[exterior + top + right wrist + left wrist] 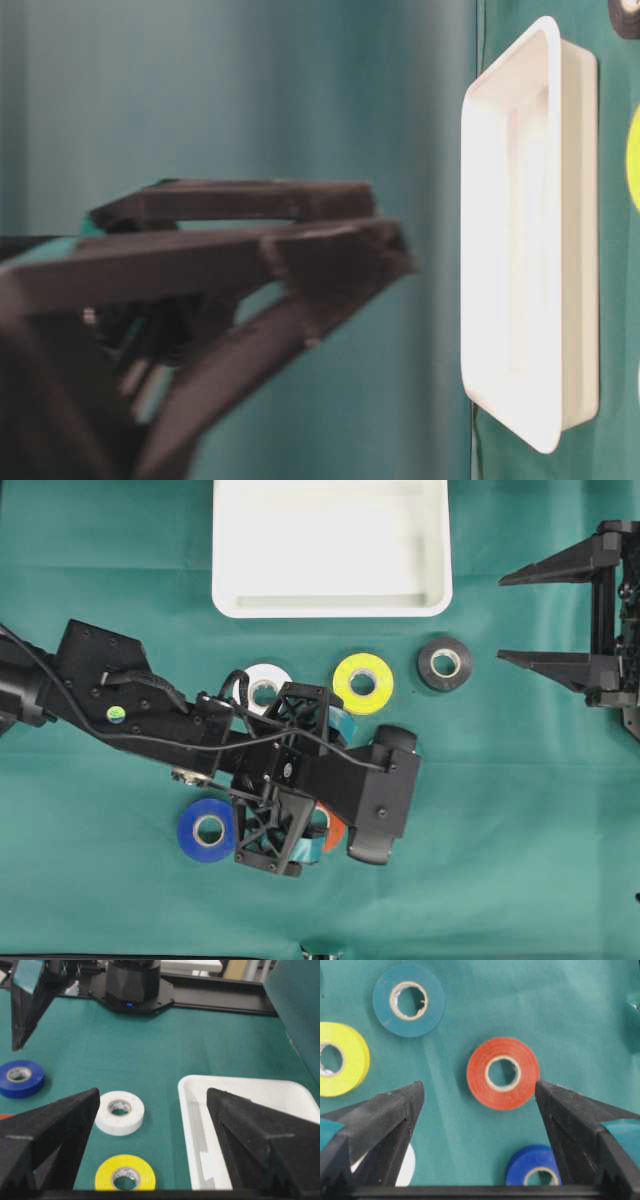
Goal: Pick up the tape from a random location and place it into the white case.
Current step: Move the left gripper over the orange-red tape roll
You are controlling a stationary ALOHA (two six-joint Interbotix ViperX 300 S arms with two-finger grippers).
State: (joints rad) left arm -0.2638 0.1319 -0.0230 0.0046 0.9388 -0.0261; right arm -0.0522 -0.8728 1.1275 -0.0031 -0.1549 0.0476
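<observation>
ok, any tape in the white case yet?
No, the white case is empty in the overhead view; the rolls, like the yellow tape, lie on the cloth.

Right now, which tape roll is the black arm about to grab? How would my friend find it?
Start at the shallow white plastic tray at the top of the green cloth, then look down to the left gripper. The orange-red tape roll lies flat between its open jaws. It is the only orange-red one; its neighbours are teal, yellow, blue and white.
</observation>
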